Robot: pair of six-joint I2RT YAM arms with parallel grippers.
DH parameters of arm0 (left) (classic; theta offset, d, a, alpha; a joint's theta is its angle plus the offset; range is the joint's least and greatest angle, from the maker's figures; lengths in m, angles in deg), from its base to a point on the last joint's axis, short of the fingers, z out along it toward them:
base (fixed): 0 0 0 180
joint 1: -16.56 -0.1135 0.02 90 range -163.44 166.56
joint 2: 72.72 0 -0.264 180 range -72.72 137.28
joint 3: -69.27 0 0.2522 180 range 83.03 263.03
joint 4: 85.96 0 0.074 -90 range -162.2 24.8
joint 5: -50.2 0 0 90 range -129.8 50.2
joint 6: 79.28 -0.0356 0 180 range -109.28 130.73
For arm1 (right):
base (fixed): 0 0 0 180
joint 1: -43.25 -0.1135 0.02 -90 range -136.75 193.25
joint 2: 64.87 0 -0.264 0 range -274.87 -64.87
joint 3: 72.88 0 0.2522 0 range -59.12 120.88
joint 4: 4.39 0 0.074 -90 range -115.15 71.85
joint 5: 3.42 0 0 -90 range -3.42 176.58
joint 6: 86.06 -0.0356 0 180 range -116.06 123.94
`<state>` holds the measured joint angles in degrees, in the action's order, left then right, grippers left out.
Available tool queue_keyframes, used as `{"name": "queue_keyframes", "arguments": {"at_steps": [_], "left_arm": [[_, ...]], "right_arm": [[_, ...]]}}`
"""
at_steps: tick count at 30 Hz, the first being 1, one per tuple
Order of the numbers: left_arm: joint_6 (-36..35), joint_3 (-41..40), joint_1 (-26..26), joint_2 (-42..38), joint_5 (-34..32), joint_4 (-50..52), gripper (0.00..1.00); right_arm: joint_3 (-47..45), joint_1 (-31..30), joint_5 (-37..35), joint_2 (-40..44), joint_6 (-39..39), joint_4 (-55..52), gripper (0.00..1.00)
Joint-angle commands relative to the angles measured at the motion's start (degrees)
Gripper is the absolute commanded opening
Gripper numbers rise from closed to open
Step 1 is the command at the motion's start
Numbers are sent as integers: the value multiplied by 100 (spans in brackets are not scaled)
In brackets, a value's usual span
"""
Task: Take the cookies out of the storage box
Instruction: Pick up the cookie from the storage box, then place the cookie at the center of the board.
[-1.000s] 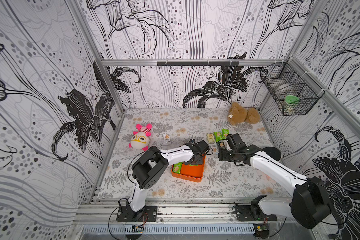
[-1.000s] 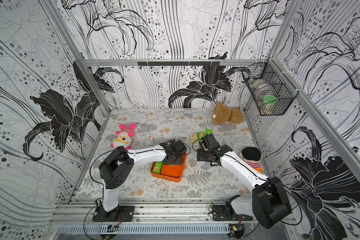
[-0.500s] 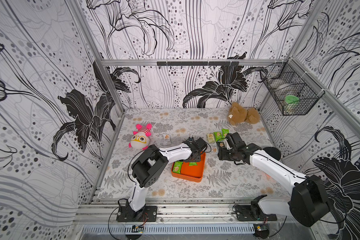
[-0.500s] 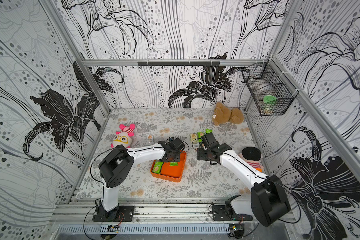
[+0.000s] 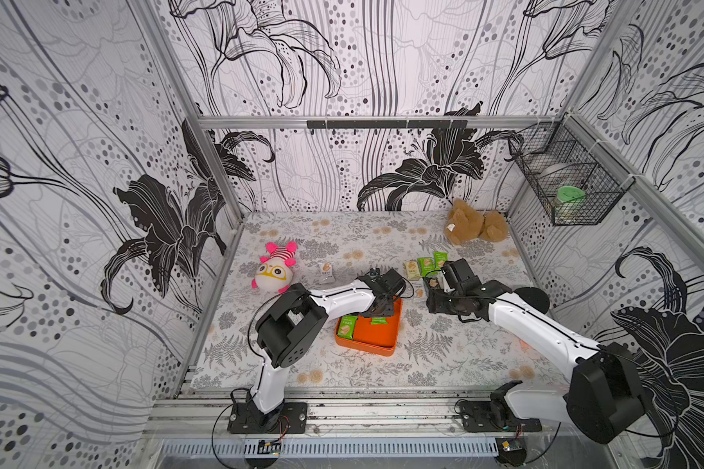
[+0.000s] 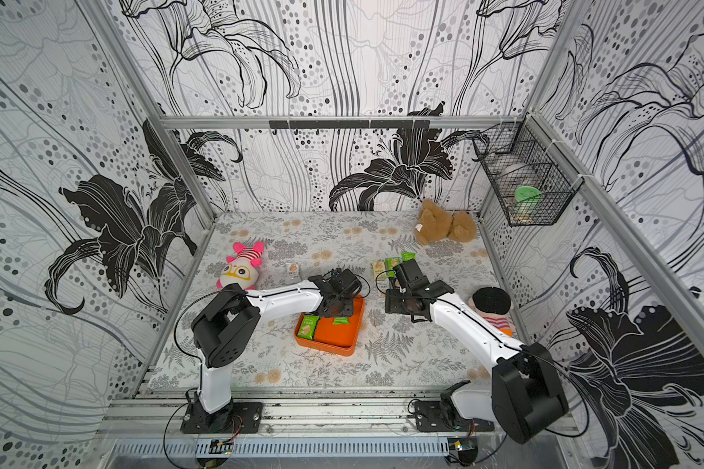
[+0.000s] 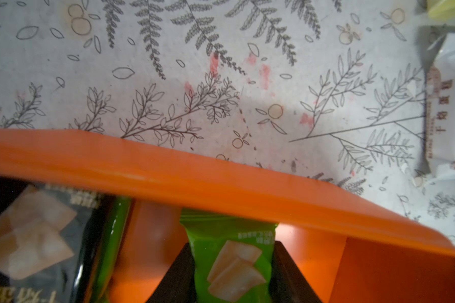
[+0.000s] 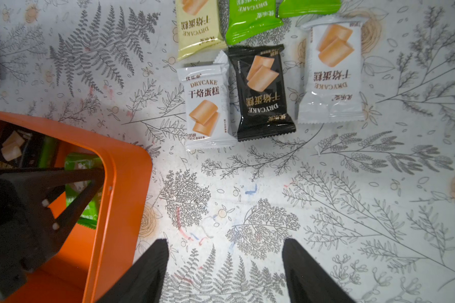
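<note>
the left arm (image 5: 342, 298) and right arm (image 5: 541, 331) share glossy white link shells between bulky black joint housings dotted with small holes. each has a black base plate (image 5: 267, 420) bolted to a grey rail (image 5: 383, 411). the right pincer (image 8: 225, 242) has black, ribbed, wedge-shaped fingers (image 8: 147, 272).

Enclosed robot test cell of a research laboratory. Boxed in by wall panels (image 5: 342, 61) printed with black-and-white lilies and framed in aluminium profile (image 5: 261, 122), with a left arm (image 5: 342, 296) and a right arm (image 5: 537, 329) bolted to a slotted rail (image 5: 383, 414) along the front edge of a leaf-patterned desk (image 5: 444, 357). Wire basket (image 5: 565, 191) hung on a side wall; pink plush toy (image 5: 275, 270) and brown plush bear (image 5: 474, 223) on the desk.
</note>
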<state>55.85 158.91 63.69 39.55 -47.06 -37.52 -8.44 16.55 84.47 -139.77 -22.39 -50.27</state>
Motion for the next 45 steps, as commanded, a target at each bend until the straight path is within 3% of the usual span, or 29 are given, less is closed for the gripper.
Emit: {"name": "queue_keyframes", "arguments": {"at_steps": [1, 14, 25, 35, 45], "left_arm": [[49, -88, 89, -467, 101, -9, 42], [-194, -335, -84, -1649, -86, 413, 42], [-1099, -746, -1429, -2147, -218, 682, 42], [-1776, -1138, -2462, -1818, -131, 321, 42], [-1850, -1286, -2630, -1126, 41, -313, 42]], "right_arm": [[201, 24, 161, 69, -151, -63, 74], [774, 24, 639, -574, -256, 232, 74], [1309, 26, 721, -1265, -258, 420, 73], [1706, 24, 678, -1781, -215, 353, 73], [1915, 24, 532, -2043, -91, 148, 73]]}}
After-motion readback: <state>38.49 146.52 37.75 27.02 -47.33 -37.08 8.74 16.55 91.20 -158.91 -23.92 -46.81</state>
